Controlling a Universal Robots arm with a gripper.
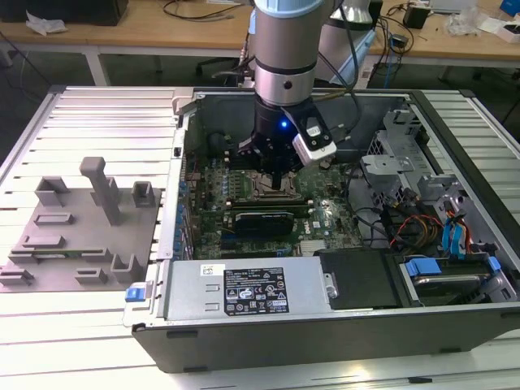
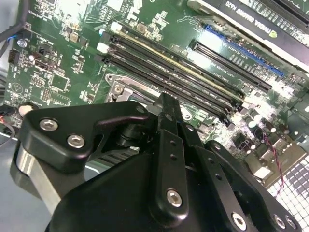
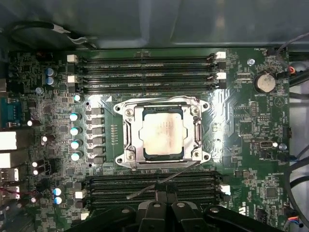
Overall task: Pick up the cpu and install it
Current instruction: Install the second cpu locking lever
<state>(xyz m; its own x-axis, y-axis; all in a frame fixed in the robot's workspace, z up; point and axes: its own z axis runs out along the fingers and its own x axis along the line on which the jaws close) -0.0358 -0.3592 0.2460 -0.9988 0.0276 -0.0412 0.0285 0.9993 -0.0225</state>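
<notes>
I see the cpu lying flat in its socket frame mid-motherboard. My gripper hangs just over it, fingers pressed together, holding nothing. The loose wire lever worries me: a drifting fingertip could snag it or scrape the memory slots.

Robotics lab, opened computer case, cluttered workbenches, cables

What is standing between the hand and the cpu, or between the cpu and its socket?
Nothing visible does. In the first wrist view the cpu already lies inside the socket frame, its pale top uncovered, and only bare board and memory slots separate it from the hand. A thin wire lever lies slantwise beside the frame, not across the chip.
</notes>
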